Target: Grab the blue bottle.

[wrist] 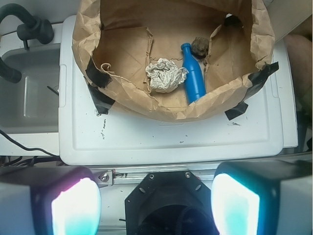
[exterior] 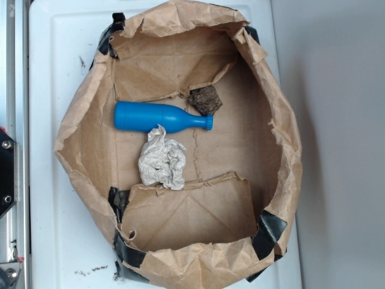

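Tool wide, empty, well back from blue bottle lying in paper bag; crumpled paper touching it could snag the grasp.

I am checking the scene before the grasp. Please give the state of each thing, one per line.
blue bottle: lying on its side, cap on, not held
white paper: crumpled, touching the bottle
brown lump: resting near the cap
paper bag: open, rim folded down
hand: open, empty
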Robot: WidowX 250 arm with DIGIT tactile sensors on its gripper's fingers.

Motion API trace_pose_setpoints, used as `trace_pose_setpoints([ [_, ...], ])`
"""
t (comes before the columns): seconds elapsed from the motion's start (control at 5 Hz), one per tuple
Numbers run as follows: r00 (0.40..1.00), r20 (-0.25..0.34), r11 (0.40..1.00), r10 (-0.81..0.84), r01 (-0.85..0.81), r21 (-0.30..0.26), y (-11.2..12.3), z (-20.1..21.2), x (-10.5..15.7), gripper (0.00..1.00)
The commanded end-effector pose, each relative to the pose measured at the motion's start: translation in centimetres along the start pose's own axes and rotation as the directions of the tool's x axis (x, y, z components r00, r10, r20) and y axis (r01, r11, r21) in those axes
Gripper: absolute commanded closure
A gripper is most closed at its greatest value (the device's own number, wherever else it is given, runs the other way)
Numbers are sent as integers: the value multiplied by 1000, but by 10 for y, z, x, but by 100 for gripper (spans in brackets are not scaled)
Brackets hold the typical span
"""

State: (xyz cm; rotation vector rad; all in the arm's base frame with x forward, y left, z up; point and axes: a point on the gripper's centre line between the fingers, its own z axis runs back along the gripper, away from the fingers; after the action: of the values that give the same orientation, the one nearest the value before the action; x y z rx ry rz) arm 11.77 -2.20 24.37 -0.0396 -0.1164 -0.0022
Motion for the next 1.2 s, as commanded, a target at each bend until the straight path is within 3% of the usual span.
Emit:
trace_pose_setpoints([
  [0.0, 1000, 0, 1000, 0, 0, 0, 0, 0, 0, 0],
  [0.2, 984, -18, 984, -180, 180, 0, 2, -8, 36, 0],
  [0.4, 946, 23, 945, -324, 323, 41, 6, -21, 55, 0],
  [0.6, 874, 114, 881, -472, 465, 83, 27, -42, 63, 0],
  [0.8, 836, 109, 843, -537, 531, 80, 60, -86, 82, 0],
  [1.0, 839, 6, 838, -544, 544, 37, 83, -126, 106, 0],
])
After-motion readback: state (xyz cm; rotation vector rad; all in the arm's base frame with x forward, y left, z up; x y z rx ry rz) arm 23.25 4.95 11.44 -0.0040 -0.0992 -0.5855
